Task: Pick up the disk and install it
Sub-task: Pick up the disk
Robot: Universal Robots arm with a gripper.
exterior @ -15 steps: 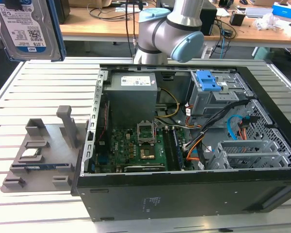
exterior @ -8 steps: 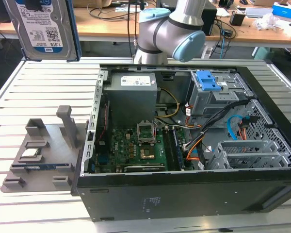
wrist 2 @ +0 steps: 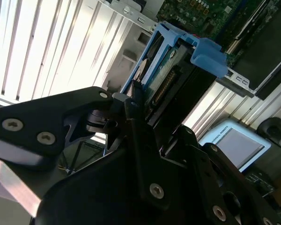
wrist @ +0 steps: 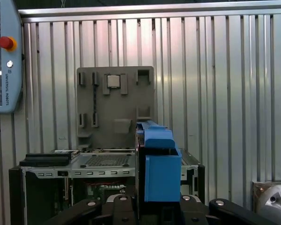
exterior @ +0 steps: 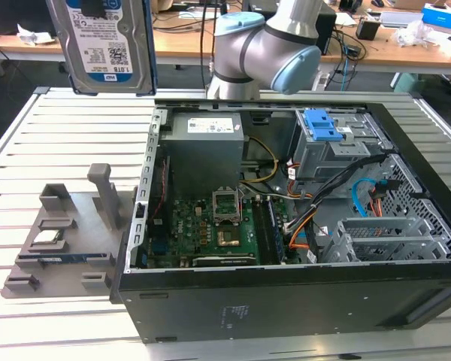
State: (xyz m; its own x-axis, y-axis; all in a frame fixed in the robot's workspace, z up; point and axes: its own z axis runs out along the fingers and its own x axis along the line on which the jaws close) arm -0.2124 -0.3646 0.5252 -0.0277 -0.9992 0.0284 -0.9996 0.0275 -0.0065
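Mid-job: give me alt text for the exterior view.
The disk hangs in the air at the exterior view's upper left, label facing the camera, over the slatted table. An open computer case lies in the middle, the robot arm behind it, a grey tray beside it.
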